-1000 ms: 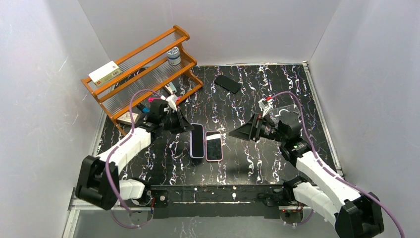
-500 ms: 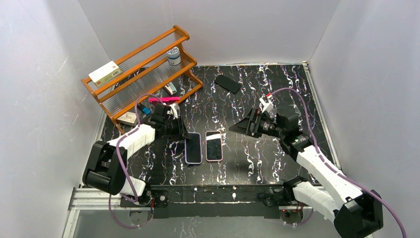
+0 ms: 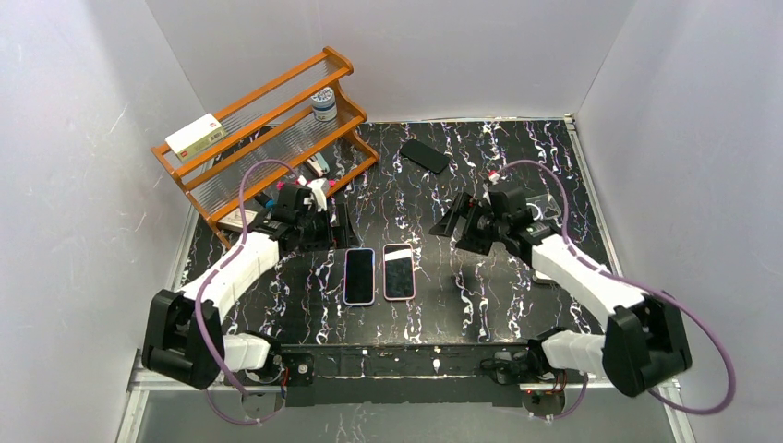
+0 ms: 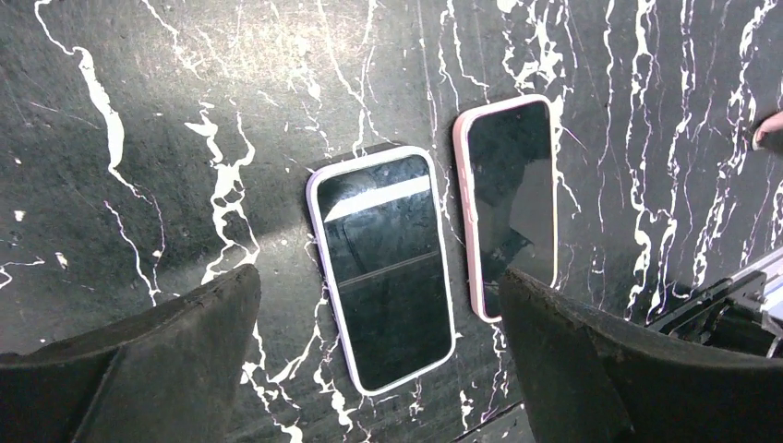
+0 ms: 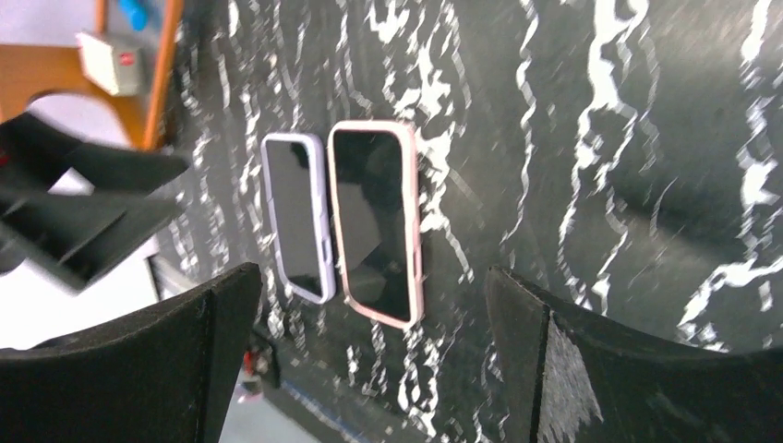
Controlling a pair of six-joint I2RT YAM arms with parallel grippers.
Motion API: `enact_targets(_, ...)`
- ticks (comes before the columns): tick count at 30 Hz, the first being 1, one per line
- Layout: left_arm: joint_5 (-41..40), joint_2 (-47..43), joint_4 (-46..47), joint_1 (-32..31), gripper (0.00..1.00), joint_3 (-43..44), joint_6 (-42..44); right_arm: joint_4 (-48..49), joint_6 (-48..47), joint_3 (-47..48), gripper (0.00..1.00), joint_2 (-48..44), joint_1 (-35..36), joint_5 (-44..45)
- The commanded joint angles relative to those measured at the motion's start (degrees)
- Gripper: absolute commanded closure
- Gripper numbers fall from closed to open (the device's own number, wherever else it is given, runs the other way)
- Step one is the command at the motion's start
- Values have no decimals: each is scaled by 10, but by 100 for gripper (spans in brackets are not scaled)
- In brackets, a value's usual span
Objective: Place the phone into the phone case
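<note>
Phone (image 3: 359, 276) lies flat, screen up, beside pink phone (image 3: 398, 271), apparently cased; left tool (image 4: 379, 286) and right tool (image 5: 371, 275) stand wide open, empty.

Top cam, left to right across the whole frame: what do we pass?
White box → small tin → lavender-cased phone → pink-cased phone → right gripper. Left gripper and black flat item left out: they overlap others.
</note>
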Motion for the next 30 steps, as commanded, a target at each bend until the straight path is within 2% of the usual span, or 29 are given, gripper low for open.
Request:
enact_targets(1,21,-47,-25,-2,2,3,56,4,-73,85,1,74,-1,90)
enact_targets(7,4,-94,-13,-4,2,-41,83,64,-188,141,1,168,-8,217)
enact_targets(10,-13,-114,-4,-8,2,-50,82,157,-322,155,1,209,-20,207)
enact_targets(13,-33,-119,-10,-11,2,-44,89,171,-392,210,1,272,-31,236)
enact_targets(15,-36,-122,-11,-13,2,-43,90,156,-408,256,1,315,-47,208)
enact_targets(17,-40,-123,-12,-19,2,-44,91,138,-415,301,1,364,-67,125)
enact_targets(19,-48,-120,-16,-25,2,-40,95,124,-416,347,1,428,-76,81)
enact_targets(24,-59,-119,-23,-33,2,-34,104,91,-445,468,1,542,-78,44)
enact_targets(30,-81,-131,-30,-49,2,-31,109,38,-492,636,1,664,-83,51)
